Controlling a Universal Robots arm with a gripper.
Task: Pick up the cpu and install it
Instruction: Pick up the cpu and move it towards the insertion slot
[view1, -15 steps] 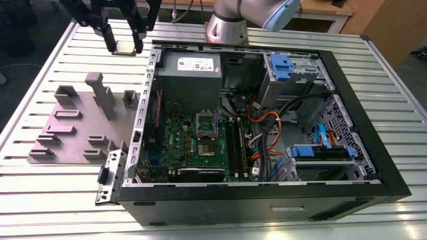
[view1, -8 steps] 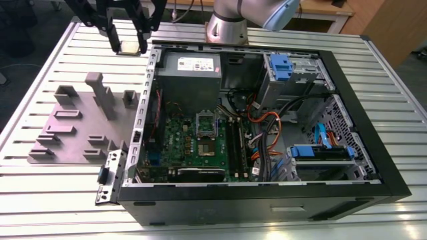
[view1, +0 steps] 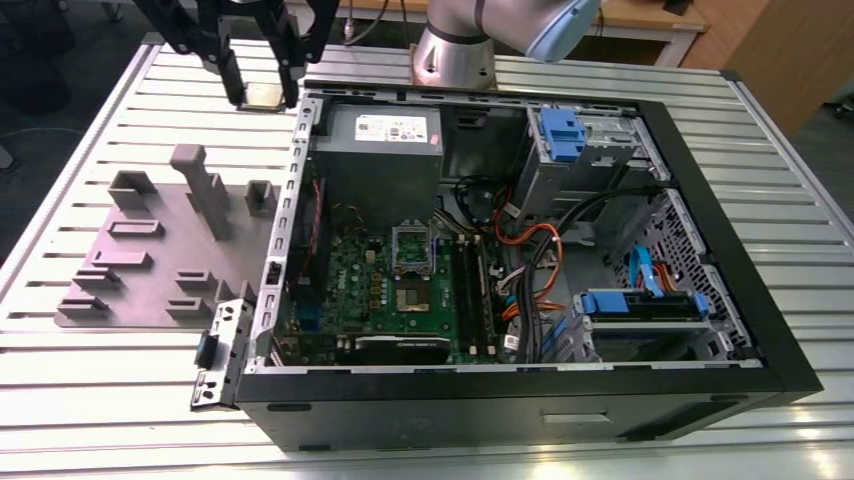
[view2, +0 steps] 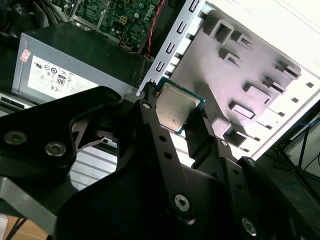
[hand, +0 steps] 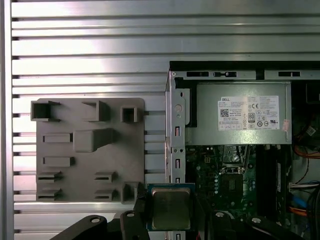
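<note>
Observed on slatted tabletop (view1: 107, 420): open computer case (view1: 534, 415), lying flat. Beside it, toward the exterior view's left: grey fixture plate (view1: 147, 270) with raised blocks. Inside case, at far end: grey power supply box (view1: 380, 160); nearer, green motherboard with bare socket (view1: 411, 292). Above case's far corner next to plate: black pincer (view1: 264, 98), raised clear of tabletop, pinching cpu (hand: 171, 209) by two opposite edges. Silver top of cpu seen in both wrist views (view2: 175, 110).
</note>
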